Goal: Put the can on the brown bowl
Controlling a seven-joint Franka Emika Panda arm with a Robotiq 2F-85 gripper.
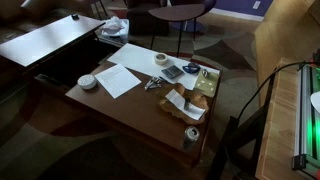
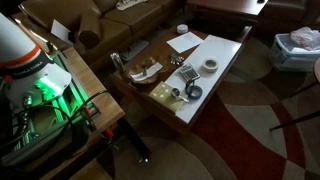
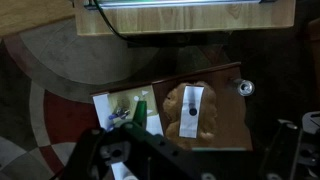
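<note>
The can (image 1: 192, 133) stands upright near a corner of the wooden table (image 1: 150, 105). It has a silvery top and a dark body, and it also shows in an exterior view (image 2: 116, 62) and in the wrist view (image 3: 245, 87). The brown bowl (image 1: 186, 101) lies beside it with a white paper strip in it, seen also in an exterior view (image 2: 147, 71) and the wrist view (image 3: 190, 112). My gripper (image 3: 190, 165) hangs high above the table, over the bowl's near side. Its dark fingers are spread wide with nothing between them. It does not show in either exterior view.
A white sheet (image 1: 118, 78), a small white dish (image 1: 88, 81), a pale tape ring (image 1: 161, 60) and a calculator (image 1: 172, 72) lie on the table. A green part of my gripper shows by the bowl in the wrist view. A lit green bench (image 1: 305, 110) stands nearby.
</note>
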